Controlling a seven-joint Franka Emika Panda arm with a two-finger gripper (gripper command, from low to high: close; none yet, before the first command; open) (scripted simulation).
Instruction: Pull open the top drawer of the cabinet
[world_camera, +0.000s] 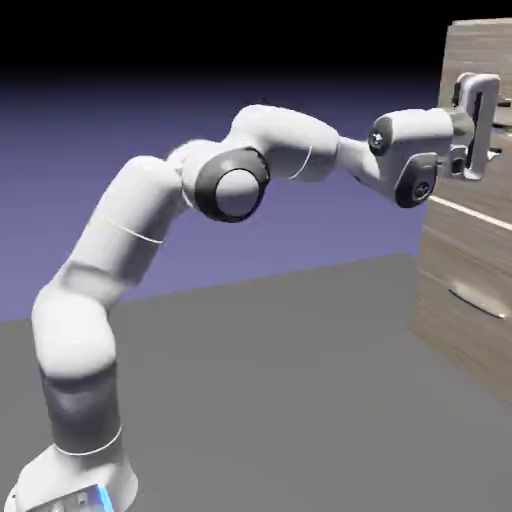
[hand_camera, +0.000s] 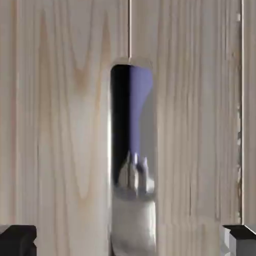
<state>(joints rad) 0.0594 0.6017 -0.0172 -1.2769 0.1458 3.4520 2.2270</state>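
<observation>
The cabinet (world_camera: 455, 335) stands at the exterior view's right edge. My gripper (world_camera: 482, 125) is pressed up to the front of its top drawer (world_camera: 482, 48), at the silver bar handle. In the hand view the drawer's wood grain (hand_camera: 60, 125) fills the picture. The shiny handle (hand_camera: 131, 150) runs down the middle and mirrors the blue backdrop. My gripper (hand_camera: 129, 241) straddles it, with one dark fingertip (hand_camera: 17, 241) at the lower left and the other fingertip (hand_camera: 240, 241) at the lower right. Wood shows on both sides between the fingertips and the handle, so the gripper is open and not touching it.
Below the top drawer is the shorter lower drawer front (world_camera: 465, 265) with a curved silver handle (world_camera: 478, 300). The grey table (world_camera: 280, 400) spreads in front of the cabinet. My arm reaches from the lower left across to the cabinet.
</observation>
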